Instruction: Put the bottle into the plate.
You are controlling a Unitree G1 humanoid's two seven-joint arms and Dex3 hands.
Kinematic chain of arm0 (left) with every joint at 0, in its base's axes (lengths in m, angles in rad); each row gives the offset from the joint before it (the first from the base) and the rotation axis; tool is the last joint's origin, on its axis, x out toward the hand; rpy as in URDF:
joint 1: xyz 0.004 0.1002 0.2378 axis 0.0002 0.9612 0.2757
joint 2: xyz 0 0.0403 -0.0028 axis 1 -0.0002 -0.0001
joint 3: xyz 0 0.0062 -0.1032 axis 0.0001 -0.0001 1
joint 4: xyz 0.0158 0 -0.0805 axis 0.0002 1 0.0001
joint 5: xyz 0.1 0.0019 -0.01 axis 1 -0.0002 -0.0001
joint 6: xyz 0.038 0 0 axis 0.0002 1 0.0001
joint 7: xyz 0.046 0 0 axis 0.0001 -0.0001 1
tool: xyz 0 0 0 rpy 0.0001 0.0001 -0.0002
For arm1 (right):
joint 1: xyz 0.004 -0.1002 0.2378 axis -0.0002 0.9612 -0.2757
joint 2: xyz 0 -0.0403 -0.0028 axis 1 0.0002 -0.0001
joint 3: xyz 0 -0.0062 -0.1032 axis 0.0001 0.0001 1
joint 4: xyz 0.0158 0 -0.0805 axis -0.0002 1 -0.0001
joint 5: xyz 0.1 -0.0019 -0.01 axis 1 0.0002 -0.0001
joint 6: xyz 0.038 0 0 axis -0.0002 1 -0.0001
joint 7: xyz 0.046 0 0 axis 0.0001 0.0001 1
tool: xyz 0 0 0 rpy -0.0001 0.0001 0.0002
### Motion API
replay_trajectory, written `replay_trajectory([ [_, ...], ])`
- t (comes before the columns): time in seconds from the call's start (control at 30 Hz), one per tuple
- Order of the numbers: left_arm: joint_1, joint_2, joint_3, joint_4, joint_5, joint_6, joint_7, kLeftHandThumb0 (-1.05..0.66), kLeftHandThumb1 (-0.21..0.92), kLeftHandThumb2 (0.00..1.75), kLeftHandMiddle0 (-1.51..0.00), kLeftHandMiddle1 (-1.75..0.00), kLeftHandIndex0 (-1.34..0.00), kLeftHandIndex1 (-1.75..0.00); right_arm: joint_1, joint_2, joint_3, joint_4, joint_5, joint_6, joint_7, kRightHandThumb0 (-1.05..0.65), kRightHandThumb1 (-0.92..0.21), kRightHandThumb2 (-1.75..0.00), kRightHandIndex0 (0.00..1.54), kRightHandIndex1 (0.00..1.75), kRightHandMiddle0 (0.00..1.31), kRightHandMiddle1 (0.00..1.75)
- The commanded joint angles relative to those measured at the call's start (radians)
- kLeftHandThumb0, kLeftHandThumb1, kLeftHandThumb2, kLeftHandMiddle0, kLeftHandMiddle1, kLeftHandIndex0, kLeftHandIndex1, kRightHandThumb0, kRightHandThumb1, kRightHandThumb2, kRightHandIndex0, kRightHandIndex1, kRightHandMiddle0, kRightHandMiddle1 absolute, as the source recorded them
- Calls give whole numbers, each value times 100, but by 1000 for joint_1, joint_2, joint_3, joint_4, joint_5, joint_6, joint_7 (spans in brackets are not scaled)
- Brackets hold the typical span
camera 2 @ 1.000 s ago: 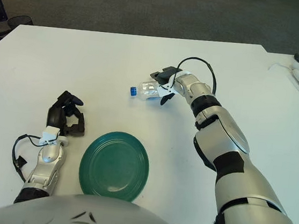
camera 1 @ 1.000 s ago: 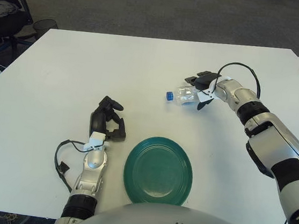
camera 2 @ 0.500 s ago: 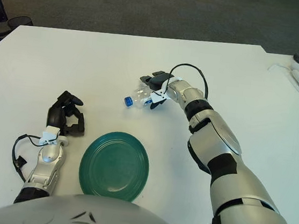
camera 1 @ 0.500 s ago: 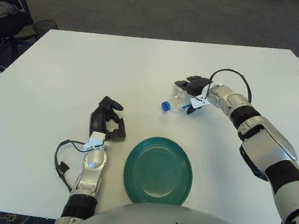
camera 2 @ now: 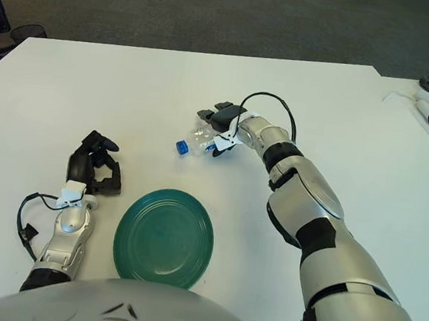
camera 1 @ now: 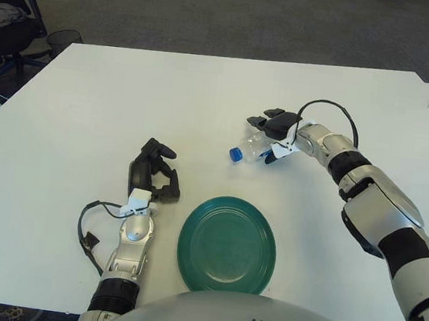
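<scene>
Your right hand point(camera 1: 274, 130), fingers open around the bottle point(camera 1: 248, 146), has nudged it nearer the plate point(camera 1: 227, 244); left hand point(camera 1: 153, 175) idles, curled empty.

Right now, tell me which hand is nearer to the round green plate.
Left. The left hand rests on the table just beside the round green plate's left rim; the right hand is farther back, open at the clear plastic bottle.

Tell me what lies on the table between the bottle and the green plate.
Nothing: in both eye views only bare white table separates the bottle, at the open right hand, from the green plate. The left hand rests left of the plate.
</scene>
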Motion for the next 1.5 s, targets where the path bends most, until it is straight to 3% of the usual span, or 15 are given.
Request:
replay_trajectory([
  [0.0, 54, -3, -1, 72, 9, 20, 5, 0, -6, 175, -87, -175, -68, -175, 99, 21, 51, 53, -42, -11, 28, -105, -92, -26, 0, 0, 0, 1],
  [0.43, 58, -6, -3, 71, 5, 16, 4, 0, -6, 175, -87, -174, -68, -175, 110, 12, 42, 59, -22, -34, 1, -104, -92, -27, 1, 1, 3, 2],
  [0.47, 59, -8, -3, 69, 6, 19, 5, 0, -6, 175, -87, -174, -68, -175, 111, 10, 40, 59, -18, -38, 0, -101, -92, -23, 10, 24, 2, 51],
  [0.5, 60, -9, -3, 67, 8, 22, 7, 0, -6, 175, -87, -174, -68, -175, 110, 8, 41, 59, -18, -43, -4, -99, -92, -22, 11, 38, 1, 70],
  [0.57, 61, -10, -4, 66, 15, 21, 14, 0, -6, 175, -88, -174, -68, -175, 109, 7, 42, 60, -19, -41, -7, -85, -87, -18, 38, 111, 15, 129],
  [0.6, 62, -10, -5, 66, 19, 20, 18, 0, -6, 175, -88, -174, -68, -175, 109, 7, 42, 62, -18, -37, -8, -81, -83, -21, 46, 124, 20, 138],
  [0.63, 62, -10, -5, 67, 24, 20, 23, 0, -6, 175, -88, -174, -68, -175, 110, 8, 39, 64, -15, -29, -8, -75, -72, -36, 57, 142, 28, 151],
  [0.7, 61, -9, -6, 68, 30, 21, 29, 0, -6, 175, -88, -175, -68, -175, 114, 12, 32, 66, -9, -13, -16, -65, -53, -66, 71, 161, 39, 165],
  [0.77, 62, -9, -8, 67, 36, 23, 35, 0, -6, 175, -88, -175, -69, -174, 121, 15, 25, 66, -2, 9, -40, -56, -43, -97, 78, 168, 50, 170],
  [0.83, 61, -10, -8, 68, 38, 23, 40, 0, -6, 175, -88, -175, -69, -174, 139, 19, 11, 54, 8, 42, -94, -29, -24, -130, 79, 171, 55, 172],
  [0.93, 59, -9, -7, 74, 38, 20, 43, 0, -7, 175, -88, -175, -70, -173, 166, 27, -17, 39, 28, 80, -171, -10, -10, -152, 82, 169, 59, 174],
  [1.23, 63, -6, -12, 71, 11, 22, 14, 0, -6, 175, -88, -175, -69, -174, 215, 22, -77, 21, 72, 100, -321, -1, -1, -165, 87, 167, 62, 175],
  [1.47, 61, -9, -12, 74, 32, 23, 38, 0, -6, 175, -88, -175, -68, -174, 239, 30, -123, 25, 106, 122, -371, 0, 2, -169, 88, 170, 64, 175],
])
